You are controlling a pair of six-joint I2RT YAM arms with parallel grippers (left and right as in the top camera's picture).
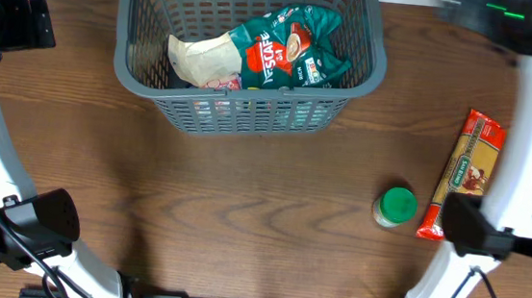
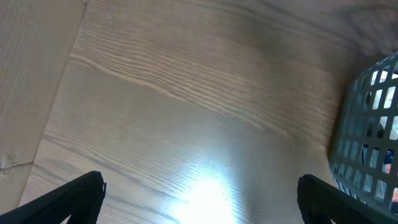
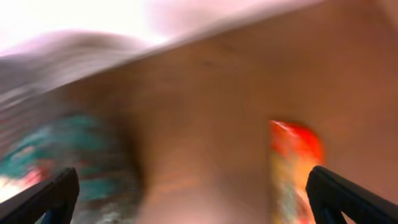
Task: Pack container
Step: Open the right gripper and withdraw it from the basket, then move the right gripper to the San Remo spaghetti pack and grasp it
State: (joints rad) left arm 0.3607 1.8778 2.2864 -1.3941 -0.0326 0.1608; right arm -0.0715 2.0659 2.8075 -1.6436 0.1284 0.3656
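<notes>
The dark grey lattice basket (image 1: 246, 109) stands at the far middle of the table. It holds a green coffee bag (image 1: 290, 45) and a beige pouch (image 1: 201, 58). A green-lidded jar (image 1: 395, 207) and a red-and-yellow pasta packet (image 1: 465, 171) lie on the table at the right. My left gripper (image 2: 199, 186) is open and empty over bare wood, with the basket wall (image 2: 367, 130) to its right; overhead it sits at the far left (image 1: 24, 22). My right gripper (image 3: 193, 186) is open and empty in a motion-blurred view, with the pasta packet (image 3: 295, 162) at its right.
The table is brown wood (image 1: 241, 214). A pale board (image 2: 28, 81) borders the table in the left wrist view. Both white arms stand along the left and right sides, with black joints (image 1: 467, 229) near the front edge.
</notes>
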